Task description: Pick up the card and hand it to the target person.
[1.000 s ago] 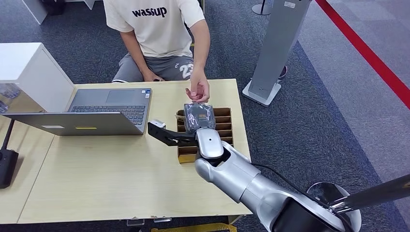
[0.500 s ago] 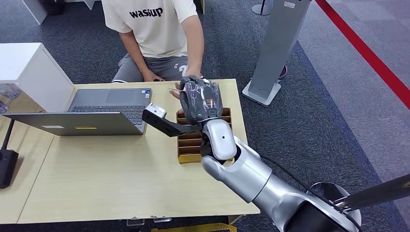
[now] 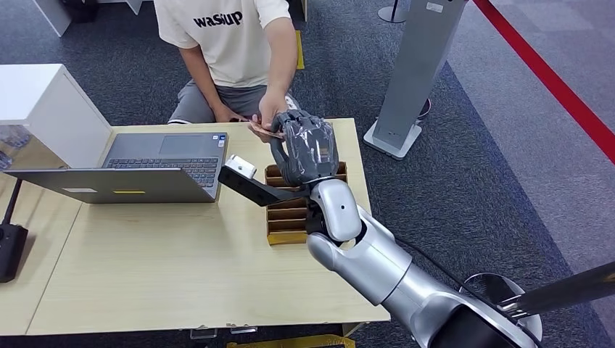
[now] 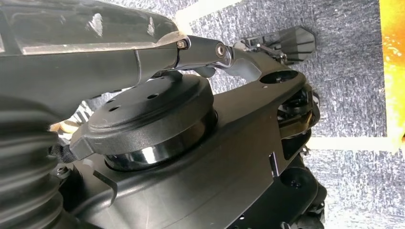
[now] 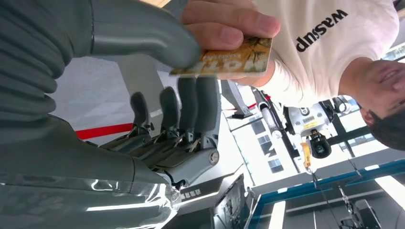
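Note:
My right hand (image 3: 308, 148) is raised over the far edge of the table (image 3: 167, 268), reaching toward the seated person (image 3: 232, 43). The card (image 5: 239, 57), orange-gold with print, sits between my thumb (image 5: 143, 36) and my dark fingers (image 5: 191, 109); my thumb covers one end of it. The person's hand (image 5: 224, 24) grips the other end from the other side. In the head view the card (image 3: 262, 133) shows as a thin reddish edge under the person's hand (image 3: 268, 116). My left hand (image 4: 95, 62) hangs low by my body; how its fingers lie is unclear.
An open laptop (image 3: 163, 156) stands on the table's left half. A slotted cardboard box (image 3: 286, 217) lies under my right forearm. A white cabinet (image 3: 43, 109) stands at the far left, and a grey stand (image 3: 413, 72) rises on the carpet to the right.
My right hand has risen from the cardboard box and stretched toward the person. The person's hand has shifted left and closed on the card's free end.

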Motion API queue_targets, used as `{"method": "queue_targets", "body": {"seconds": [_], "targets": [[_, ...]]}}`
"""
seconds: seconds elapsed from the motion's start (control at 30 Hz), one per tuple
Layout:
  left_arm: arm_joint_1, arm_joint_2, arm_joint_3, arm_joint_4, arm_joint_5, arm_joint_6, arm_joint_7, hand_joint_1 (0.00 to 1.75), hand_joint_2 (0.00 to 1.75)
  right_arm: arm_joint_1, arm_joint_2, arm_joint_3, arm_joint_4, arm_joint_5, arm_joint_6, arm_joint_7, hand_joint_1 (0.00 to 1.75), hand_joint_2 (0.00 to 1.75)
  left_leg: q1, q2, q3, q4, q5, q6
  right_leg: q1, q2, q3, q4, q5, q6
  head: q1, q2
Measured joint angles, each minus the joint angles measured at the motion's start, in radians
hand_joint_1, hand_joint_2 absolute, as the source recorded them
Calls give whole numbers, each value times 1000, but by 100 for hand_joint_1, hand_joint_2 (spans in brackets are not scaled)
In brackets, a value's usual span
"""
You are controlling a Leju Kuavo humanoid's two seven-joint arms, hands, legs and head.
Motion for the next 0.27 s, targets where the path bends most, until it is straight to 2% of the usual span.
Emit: {"method": "queue_targets", "body": {"seconds": [0.03, 0.13, 0.27], "targets": [[0, 0, 1, 0, 4, 0, 2, 0, 0, 1, 0, -1, 0, -4, 1, 0, 0, 175, 0, 0, 0, 0, 0, 0, 0, 0, 0, 0, 0, 0, 0, 0], [-1, 0, 3, 1, 9, 7, 13, 0, 0, 6, 0, -4, 0, -33, 1, -8, 0, 175, 0, 0, 0, 0, 0, 0, 0, 0, 0, 0, 0, 0, 0, 0], [-1, 0, 3, 1, 5, 36, 18, 0, 0, 25, 0, -15, -3, -137, 2, -57, 0, 175, 0, 0, 0, 0, 0, 0, 0, 0, 0, 0, 0, 0, 0, 0]]}}
